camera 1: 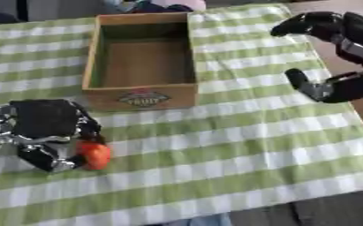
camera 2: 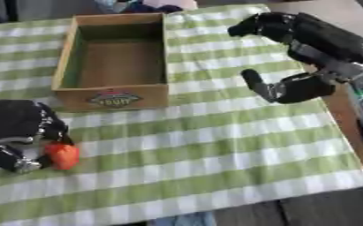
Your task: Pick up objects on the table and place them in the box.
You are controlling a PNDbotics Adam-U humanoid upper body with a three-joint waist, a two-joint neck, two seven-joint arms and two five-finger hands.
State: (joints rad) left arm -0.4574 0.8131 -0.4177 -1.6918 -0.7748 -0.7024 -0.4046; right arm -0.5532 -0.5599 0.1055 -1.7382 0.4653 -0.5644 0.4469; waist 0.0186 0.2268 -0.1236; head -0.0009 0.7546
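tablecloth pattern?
Green and white checks on the tablecloth; the left eye view shows it best.

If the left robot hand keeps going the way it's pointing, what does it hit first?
The left robot hand, curled around an orange object, points right. Only bare checked tablecloth lies ahead, so the way looks free, though depth is unclear.

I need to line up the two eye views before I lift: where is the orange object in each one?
Left eye view: the orange object sits low on the left, at the left hand.
Right eye view: the same spot, nearer the left edge, below the box's front left corner.
Shared landmark: the round label on the wooden box front wall.
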